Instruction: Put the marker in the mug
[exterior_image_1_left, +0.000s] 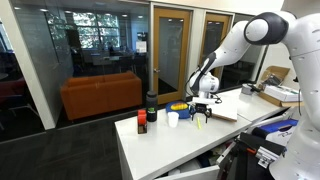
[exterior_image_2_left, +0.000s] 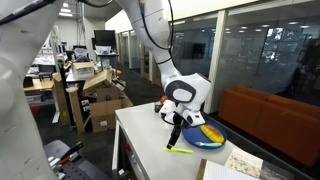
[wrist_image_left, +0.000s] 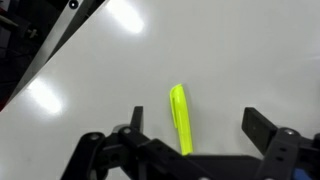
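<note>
The yellow-green marker lies flat on the white table, between my two open fingers in the wrist view. It also shows in both exterior views, away from the table's edge. My gripper is open and hangs just above the marker, not touching it; it shows in both exterior views. The blue plate with a yellow item on it sits right beside the gripper.
A small white cup, a dark tall cup and a small red and black object stand on the white table. Papers lie near the plate. Desks and boxes stand beyond the table.
</note>
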